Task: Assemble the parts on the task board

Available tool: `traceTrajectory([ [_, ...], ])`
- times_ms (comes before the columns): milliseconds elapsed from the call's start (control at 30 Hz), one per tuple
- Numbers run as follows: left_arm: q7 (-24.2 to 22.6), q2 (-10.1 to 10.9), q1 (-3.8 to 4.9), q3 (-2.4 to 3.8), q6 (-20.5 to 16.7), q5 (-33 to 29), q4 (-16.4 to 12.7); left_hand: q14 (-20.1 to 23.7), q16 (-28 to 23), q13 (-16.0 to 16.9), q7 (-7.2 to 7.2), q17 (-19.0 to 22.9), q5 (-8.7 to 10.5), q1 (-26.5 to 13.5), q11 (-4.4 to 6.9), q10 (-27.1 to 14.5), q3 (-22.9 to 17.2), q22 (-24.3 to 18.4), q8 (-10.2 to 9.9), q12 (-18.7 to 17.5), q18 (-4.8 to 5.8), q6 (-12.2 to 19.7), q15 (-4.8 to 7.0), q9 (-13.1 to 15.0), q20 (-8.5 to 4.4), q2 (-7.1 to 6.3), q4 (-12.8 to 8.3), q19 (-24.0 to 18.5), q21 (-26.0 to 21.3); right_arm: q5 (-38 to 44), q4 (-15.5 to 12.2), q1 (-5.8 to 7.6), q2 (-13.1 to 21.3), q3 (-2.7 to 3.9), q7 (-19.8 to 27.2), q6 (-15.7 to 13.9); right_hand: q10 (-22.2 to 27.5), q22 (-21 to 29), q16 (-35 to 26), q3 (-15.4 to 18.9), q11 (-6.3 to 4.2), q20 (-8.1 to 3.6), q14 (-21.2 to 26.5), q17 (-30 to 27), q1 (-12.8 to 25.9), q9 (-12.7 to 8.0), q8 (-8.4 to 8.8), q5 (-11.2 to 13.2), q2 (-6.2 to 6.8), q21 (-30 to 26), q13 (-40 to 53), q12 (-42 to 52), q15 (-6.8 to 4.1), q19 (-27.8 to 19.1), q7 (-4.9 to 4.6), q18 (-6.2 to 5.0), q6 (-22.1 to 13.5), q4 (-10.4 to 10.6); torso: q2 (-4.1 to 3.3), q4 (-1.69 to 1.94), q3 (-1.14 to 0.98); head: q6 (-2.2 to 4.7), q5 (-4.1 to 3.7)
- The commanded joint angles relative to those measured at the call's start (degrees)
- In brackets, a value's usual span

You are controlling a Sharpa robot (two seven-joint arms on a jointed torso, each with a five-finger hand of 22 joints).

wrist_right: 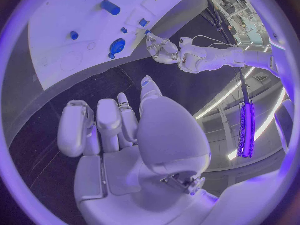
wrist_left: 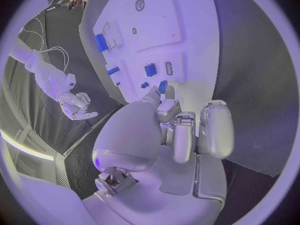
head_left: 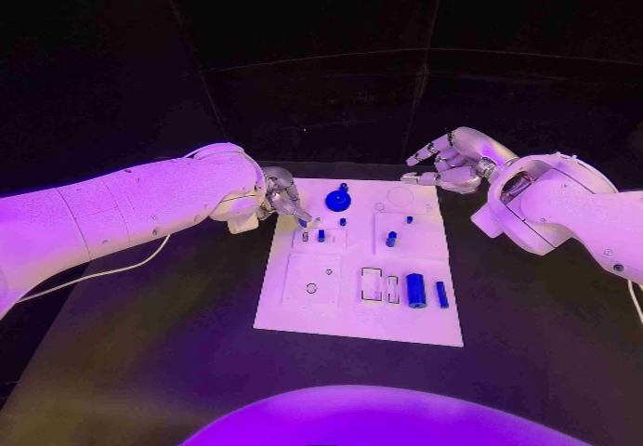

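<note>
Two hands work over one task board [head_left: 306, 311], a white rectangular plate lying flat in the middle of the black bench [head_left: 148, 362]. On the board I count eight blue parts in the head view: one round knob-like part [head_left: 338, 199] near the far edge, one large cylinder [head_left: 415, 290] lying near the close right corner, one thin bar [head_left: 442, 294] just beside it, one short peg [head_left: 390, 239] standing right of centre, and four tiny pegs, one [head_left: 409, 220] by the right side, one just behind the knob, one [head_left: 343, 222] below the knob and one [head_left: 321, 235] toward the left. Two pale rectangular frames [head_left: 372, 283] sit just left of the cylinder, and two small ring-shaped holes mark the near left panel.

The bench top is dark and matte; the room behind it is black, with a faint pale line crossing the far wall.

The left hand [head_left: 282, 197] hangs at the board's far left corner, its fingers [wrist_left: 215, 130] curled down toward the plate; whether they pinch anything I cannot tell. The right hand [head_left: 449, 160] hovers beyond the board's far right corner, off the plate, fingers [wrist_right: 76, 130] loosely bent and apart, grasping nothing.
</note>
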State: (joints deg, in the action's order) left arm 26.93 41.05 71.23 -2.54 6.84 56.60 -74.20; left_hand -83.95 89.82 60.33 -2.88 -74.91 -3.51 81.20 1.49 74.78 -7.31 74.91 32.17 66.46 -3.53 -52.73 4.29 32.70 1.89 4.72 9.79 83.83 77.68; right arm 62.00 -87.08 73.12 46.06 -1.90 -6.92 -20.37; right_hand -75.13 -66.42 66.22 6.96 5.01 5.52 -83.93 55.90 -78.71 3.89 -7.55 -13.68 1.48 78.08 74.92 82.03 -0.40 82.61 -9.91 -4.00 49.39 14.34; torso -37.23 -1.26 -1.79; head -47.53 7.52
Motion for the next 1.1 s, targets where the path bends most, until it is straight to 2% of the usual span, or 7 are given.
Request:
traceTrajectory([
  [33, -0.1, 0.1, -0.19, 0.03, -0.7, 1.0, -0.5, -6.1, 0.2, -0.1, 0.37, -15.1, -0.18, 0.1, 0.04, 0.5, -4.1, 2.4, 0.4, 0.2, 0.14, -0.2, 0.4, 0.8, -0.23, -0.41, -3.8, 0.2, 0.2, 0.1, 0.0, 0.09, -0.1, 0.04, 0.3, 0.4, 0.4, 0.0, 0.2, 0.3, -0.09, 0.07, -0.9, -0.1, -0.1, 0.1, -0.21, -0.3, -0.38, -0.1, 0.4, -0.2, 0.14, -0.3, -0.01, -0.48, 0.3, 0.1, 0.0, -0.12, 0.02, -0.08, -0.01],
  [167, -0.1, 0.1, -0.45, 0.02, -0.2, 1.1, -0.7, -6.1, 0.2, -0.1, 0.37, -15.1, -0.18, 0.1, 0.04, 0.5, -4.2, 2.5, 0.4, 0.2, 0.14, -0.2, 0.4, 0.8, -0.24, -0.47, -3.8, 0.2, 0.2, 0.1, 0.0, 0.09, -0.1, 0.04, 0.3, 0.4, 0.4, 0.0, 0.2, 0.3, -0.09, 0.07, -0.9, -0.1, -0.1, 0.1, -0.21, -0.3, -0.38, -0.1, 0.4, -0.2, 0.14, -0.3, -0.01, -0.48, 0.3, 0.1, 0.01, -0.15, -0.05, -0.11, 0.01],
  [467, -0.2, -0.1, -0.83, 0.0, 1.4, 3.2, -0.6, -6.1, 0.2, -0.2, 0.38, -15.1, -0.18, 0.1, 0.05, 0.5, -4.7, 2.5, 0.5, 0.1, 0.15, -0.1, 0.41, 0.9, -0.25, -0.75, -4.0, 0.2, 0.3, 0.1, 0.2, 0.09, -0.2, 0.03, 0.4, 0.5, 0.4, 0.0, 0.2, 0.3, -0.09, 0.07, -0.9, -0.1, -0.1, 0.1, -0.21, -0.3, -0.38, -0.1, 0.4, -0.2, 0.14, -0.3, -0.01, -0.48, 0.3, 0.1, 0.02, -0.06, -0.01, -0.26, -0.09],
  [967, -0.2, -0.4, -0.93, -0.01, 4.5, 3.6, -0.3, -6.1, 0.2, -0.5, 0.35, -15.1, -0.12, 0.0, 0.03, 0.4, -5.5, 2.5, 0.6, -0.2, 0.14, 0.0, 0.4, 0.9, -0.26, -1.34, -4.4, 0.2, 0.2, 0.1, 0.3, 0.08, -0.3, 0.03, 0.4, 0.6, 0.4, 0.0, 0.2, 0.3, -0.09, 0.07, -0.9, -0.1, -0.1, 0.1, -0.21, -0.3, -0.38, -0.1, 0.4, -0.2, 0.14, -0.3, -0.01, -0.48, 0.3, 0.1, 0.01, -0.03, 0.02, -0.41, -0.05],
  [1100, -0.2, -0.5, -0.95, -0.01, 4.8, 3.7, -0.1, -6.1, 0.2, -0.5, 0.35, -15.1, -0.12, 0.0, 0.03, 0.4, -5.5, 2.5, 0.6, -0.2, 0.14, 0.0, 0.4, 0.9, -0.26, -1.34, -4.4, 0.2, 0.2, 0.1, 0.3, 0.08, -0.3, 0.03, 0.4, 0.6, 0.4, 0.0, 0.2, 0.3, -0.09, 0.07, -0.9, -0.1, -0.1, 0.1, -0.21, -0.3, -0.38, -0.1, 0.4, -0.2, 0.14, -0.3, -0.01, -0.48, 0.3, 0.1, 0.03, -0.07, -0.03, -0.41, 0.0],
])
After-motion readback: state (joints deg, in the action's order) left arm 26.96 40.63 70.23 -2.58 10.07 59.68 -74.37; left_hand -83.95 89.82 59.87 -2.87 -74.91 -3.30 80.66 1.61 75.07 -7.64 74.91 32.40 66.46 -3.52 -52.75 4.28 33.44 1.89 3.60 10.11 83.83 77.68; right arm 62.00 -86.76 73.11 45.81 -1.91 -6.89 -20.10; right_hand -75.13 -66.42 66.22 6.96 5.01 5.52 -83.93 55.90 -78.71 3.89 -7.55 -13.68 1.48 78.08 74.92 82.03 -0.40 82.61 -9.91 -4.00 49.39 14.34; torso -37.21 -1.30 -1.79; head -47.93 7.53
